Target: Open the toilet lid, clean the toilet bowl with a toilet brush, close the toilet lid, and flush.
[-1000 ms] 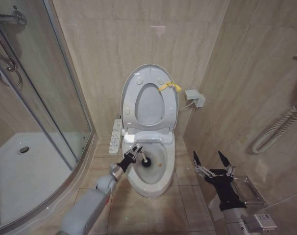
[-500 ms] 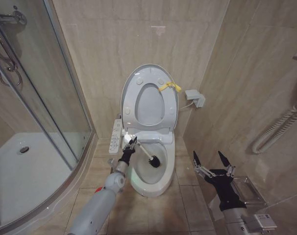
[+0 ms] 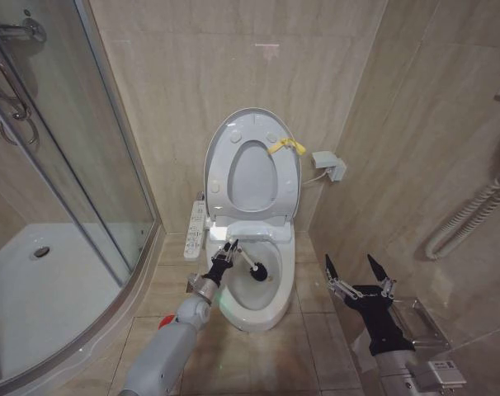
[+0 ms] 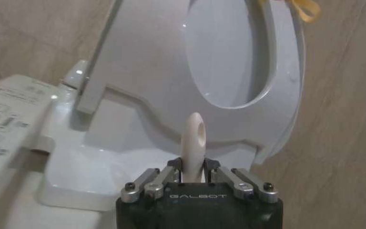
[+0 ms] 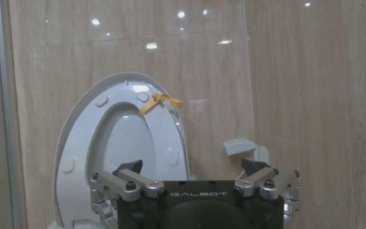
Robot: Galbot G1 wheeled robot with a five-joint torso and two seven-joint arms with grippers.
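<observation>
Toilet brush [image 3: 252, 266] handle clamped in left gripper [image 3: 226, 252] jaws, head in toilet bowl [image 3: 254, 307].

Raised toilet lid [image 3: 252, 169] leaves toilet bowl [image 3: 258, 304] open above.

This is a small bathroom. A white ceramic floor toilet [image 3: 252, 276] stands against beige stone-look wall tiles [image 3: 192, 74], beside a curved glass shower enclosure [image 3: 60, 165] with a white shower tray [image 3: 44, 289].
</observation>
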